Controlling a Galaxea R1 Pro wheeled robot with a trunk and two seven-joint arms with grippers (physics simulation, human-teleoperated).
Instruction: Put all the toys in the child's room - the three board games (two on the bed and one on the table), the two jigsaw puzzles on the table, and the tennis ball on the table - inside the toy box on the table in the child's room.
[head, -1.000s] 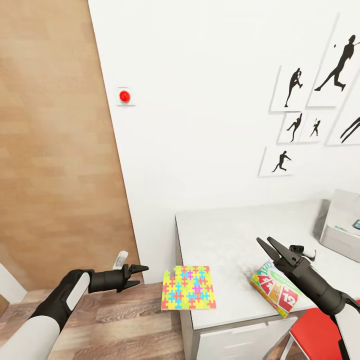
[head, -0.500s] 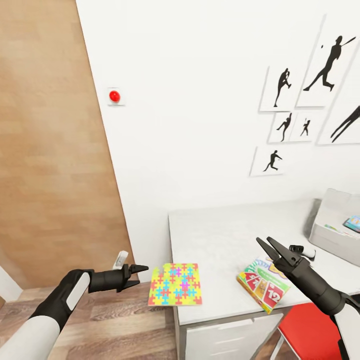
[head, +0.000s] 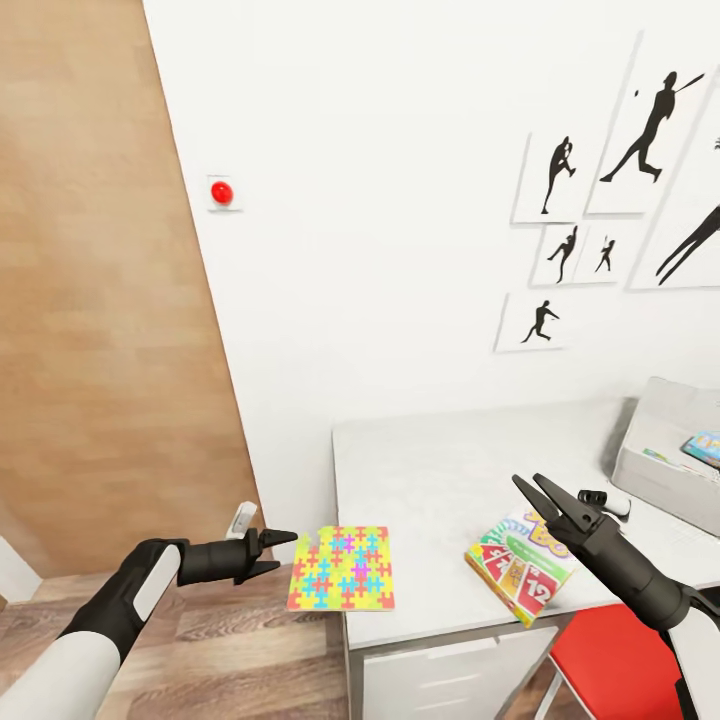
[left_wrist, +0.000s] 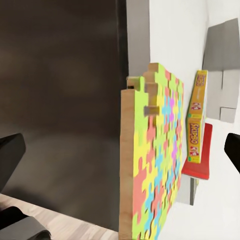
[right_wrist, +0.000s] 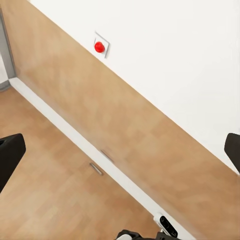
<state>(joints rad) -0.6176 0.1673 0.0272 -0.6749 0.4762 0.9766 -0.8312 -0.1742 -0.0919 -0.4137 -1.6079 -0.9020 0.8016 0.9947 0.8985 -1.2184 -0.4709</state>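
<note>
Jigsaw puzzle (head: 341, 568): interlocking pieces in yellow, red, blue, green, some pink; edge plain tan in the left wrist view. SKIP-BO box (head: 517, 563): green lid with red and orange cards, white numerals, yellow lettered side. Counter (head: 440, 470): pale grey-white top, faintly speckled. Toy box (head: 655, 455): light grey. Wall white; posters (head: 620, 190) white with black ballplayer silhouettes. Button (head: 221, 191) red on a white plate. Door (head: 100, 300) light wood grain. Chair seat (head: 605, 670) red. Both grippers black, arms white and black.
</note>
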